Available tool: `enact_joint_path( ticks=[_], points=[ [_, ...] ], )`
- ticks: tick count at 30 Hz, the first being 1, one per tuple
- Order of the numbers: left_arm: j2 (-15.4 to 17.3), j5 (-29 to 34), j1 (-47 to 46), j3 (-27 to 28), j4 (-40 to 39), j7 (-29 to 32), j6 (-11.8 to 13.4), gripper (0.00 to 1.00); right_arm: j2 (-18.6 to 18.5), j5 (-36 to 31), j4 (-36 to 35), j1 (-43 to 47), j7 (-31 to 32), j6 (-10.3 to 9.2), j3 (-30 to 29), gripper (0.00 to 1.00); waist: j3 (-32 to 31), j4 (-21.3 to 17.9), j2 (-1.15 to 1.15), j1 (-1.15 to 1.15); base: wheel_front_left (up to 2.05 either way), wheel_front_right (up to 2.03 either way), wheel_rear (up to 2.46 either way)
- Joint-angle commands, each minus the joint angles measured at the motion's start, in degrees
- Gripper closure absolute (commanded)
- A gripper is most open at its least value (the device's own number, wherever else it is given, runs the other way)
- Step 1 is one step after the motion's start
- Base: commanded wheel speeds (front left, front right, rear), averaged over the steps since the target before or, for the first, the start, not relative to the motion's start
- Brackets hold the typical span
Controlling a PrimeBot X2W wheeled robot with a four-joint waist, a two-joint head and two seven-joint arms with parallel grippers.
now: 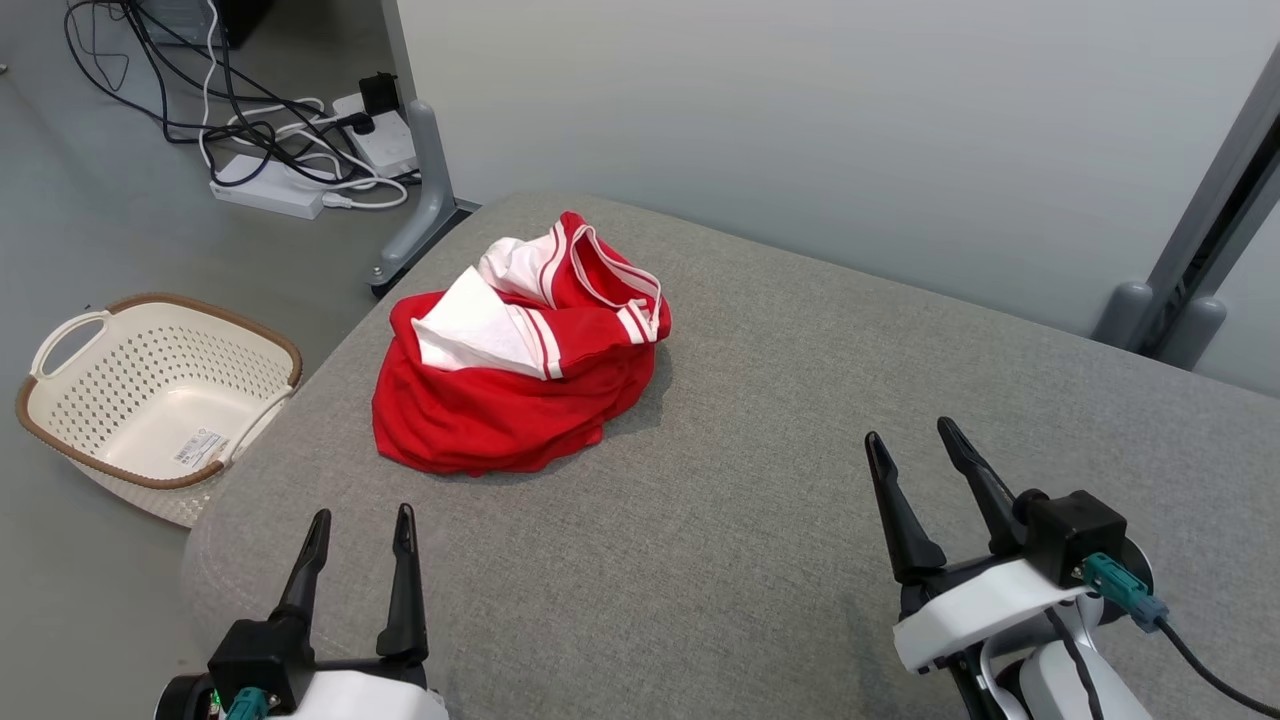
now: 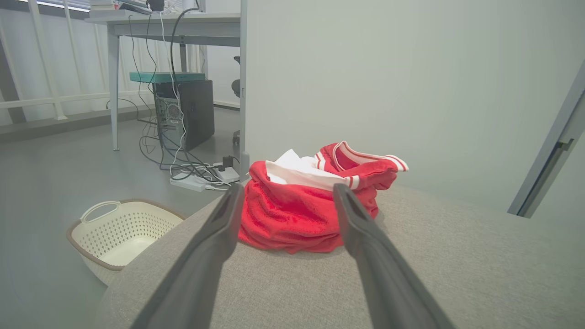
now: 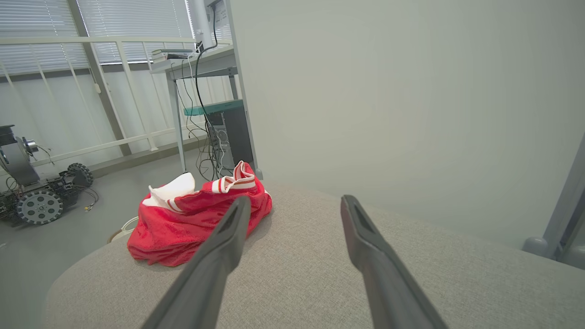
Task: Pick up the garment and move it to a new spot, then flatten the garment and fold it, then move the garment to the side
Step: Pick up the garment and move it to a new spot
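The garment (image 1: 500, 385) is a red piece with white panels and striped trim, crumpled in a heap on the far left part of the grey padded surface (image 1: 760, 480). From the left wrist the garment (image 2: 297, 214) lies straight ahead, and from the right wrist the garment (image 3: 192, 224) lies ahead to the left. My left gripper (image 1: 362, 518) stands open at the near left edge, short of the heap, nothing between its fingers. My right gripper (image 1: 910, 435) stands open at the near right, well away from the cloth and empty.
A cream perforated basket (image 1: 150, 395) with a brown rim sits on the floor left of the surface. Power strips and cables (image 1: 300, 150) lie on the floor beyond it. A pale partition wall (image 1: 800, 130) runs behind the surface. A wheeled robot base (image 3: 32, 201) stands far off.
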Motion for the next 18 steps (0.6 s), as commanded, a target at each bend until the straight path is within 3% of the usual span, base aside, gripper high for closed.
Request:
enact_joint_path(
  ticks=[1, 10, 18],
  points=[
    [0.21, -0.19, 0.83, 0.22, -0.40, 0.02, 0.50, 0.00, -0.45, 0.46, 0.34, -0.75, -0.34, 0.06, 0.26, 0.00, 0.16, 0.10, 0.00, 0.00, 0.00, 0.00, 0.00],
    [0.21, -0.38, 0.81, 0.25, -0.89, 0.02, 0.79, 0.00, -0.45, 0.68, 1.09, -1.32, -0.34, 0.06, 0.40, 0.00, 0.37, 0.12, 0.00, 0.00, 0.00, 0.00, 0.00],
    [0.22, -0.97, -0.26, -0.38, 1.32, 0.02, -0.64, 0.00, -0.45, -0.34, 0.28, -0.01, -0.34, 0.06, -1.43, 0.00, 0.83, -0.26, 0.00, 0.00, 0.00, 0.00, 0.00]
  ],
)
